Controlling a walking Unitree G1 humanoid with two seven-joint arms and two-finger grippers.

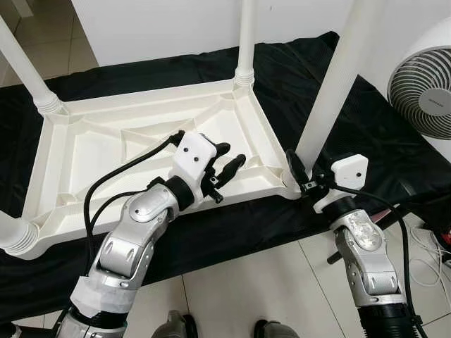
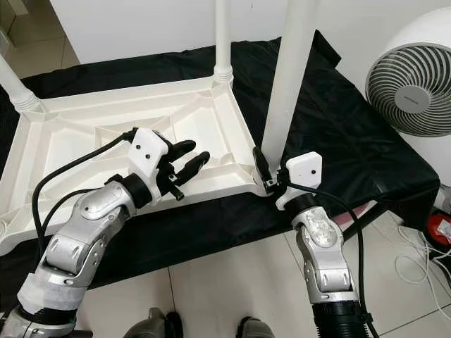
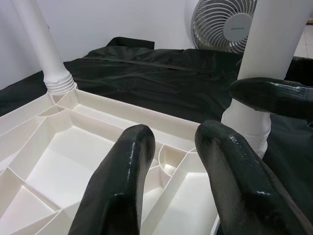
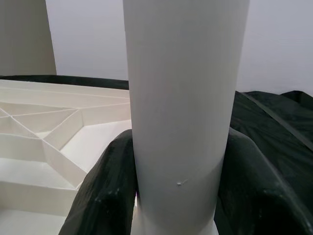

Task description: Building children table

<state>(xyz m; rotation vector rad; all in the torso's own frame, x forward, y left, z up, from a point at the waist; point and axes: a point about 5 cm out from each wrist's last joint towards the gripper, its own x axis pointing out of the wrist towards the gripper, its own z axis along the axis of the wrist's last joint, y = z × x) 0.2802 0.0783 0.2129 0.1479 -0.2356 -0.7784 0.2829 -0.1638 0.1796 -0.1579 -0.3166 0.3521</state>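
Table top (image 1: pixel 141 141): white, upside down on black cloth (image 1: pixel 338 98), ribs up.
Right gripper (image 1: pixel 299 177): jaws pinching near-right leg (image 1: pixel 337 84) at its base.
Left gripper (image 1: pixel 227 160): jaws spread — over the near rim.

My head cams look fwd and down on the upturned table (image 1: pixel 141 141), both sharing it. L wrist cam sits close above its ribs; R wrist cam right against a leg (image 4: pixel 183 107).
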